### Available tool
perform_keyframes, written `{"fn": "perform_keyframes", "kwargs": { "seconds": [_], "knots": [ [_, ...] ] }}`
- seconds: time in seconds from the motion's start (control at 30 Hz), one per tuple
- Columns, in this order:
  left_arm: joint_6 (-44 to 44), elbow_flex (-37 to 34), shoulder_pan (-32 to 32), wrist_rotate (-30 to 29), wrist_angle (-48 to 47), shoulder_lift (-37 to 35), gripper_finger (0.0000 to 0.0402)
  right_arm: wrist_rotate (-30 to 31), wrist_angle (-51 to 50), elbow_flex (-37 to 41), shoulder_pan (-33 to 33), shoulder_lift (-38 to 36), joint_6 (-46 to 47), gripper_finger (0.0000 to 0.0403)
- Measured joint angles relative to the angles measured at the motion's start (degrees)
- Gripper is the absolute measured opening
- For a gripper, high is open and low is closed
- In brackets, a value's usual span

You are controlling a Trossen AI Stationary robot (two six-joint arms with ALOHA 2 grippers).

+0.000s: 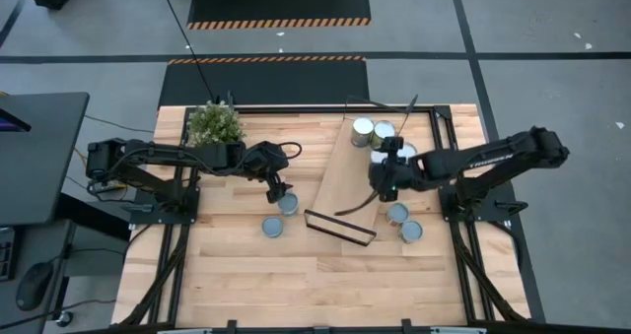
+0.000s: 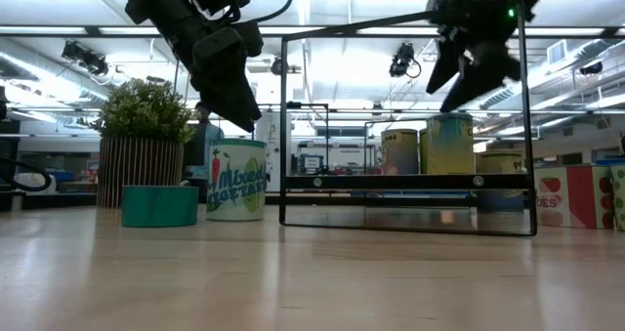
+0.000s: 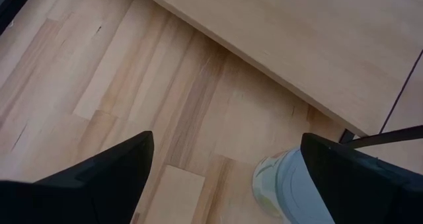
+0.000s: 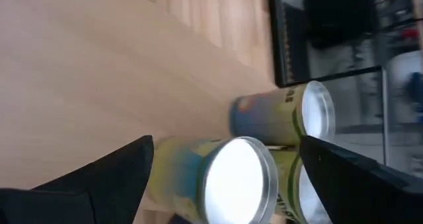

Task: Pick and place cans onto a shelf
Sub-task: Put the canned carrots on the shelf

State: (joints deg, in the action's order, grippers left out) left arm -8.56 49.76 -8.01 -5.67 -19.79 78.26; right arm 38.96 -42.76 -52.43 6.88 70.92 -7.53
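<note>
Silver-topped metal cans stood on the light-wood shelf plank right of centre. My right gripper hovered spread and empty there; my left gripper, also spread, needed centring over the lower-centre can before descending.

silver-topped cans, light-wood shelf
</note>
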Motion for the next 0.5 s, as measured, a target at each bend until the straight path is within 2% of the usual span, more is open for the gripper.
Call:
{"fn": "perform_keyframes", "kwargs": {
  "seconds": [0.23,0.5],
  "knots": [
    [0.2,0.0,0.0,0.0,0.3,0.0,0.0388,7.5,2.6,5.4,-0.4,0.3,0.3,0.0387],
    [1.9,0.0,0.0,0.1,0.6,0.0,0.0388,7.9,5.1,5.8,-4.2,0.3,-0.9,0.0386]
  ]
}}
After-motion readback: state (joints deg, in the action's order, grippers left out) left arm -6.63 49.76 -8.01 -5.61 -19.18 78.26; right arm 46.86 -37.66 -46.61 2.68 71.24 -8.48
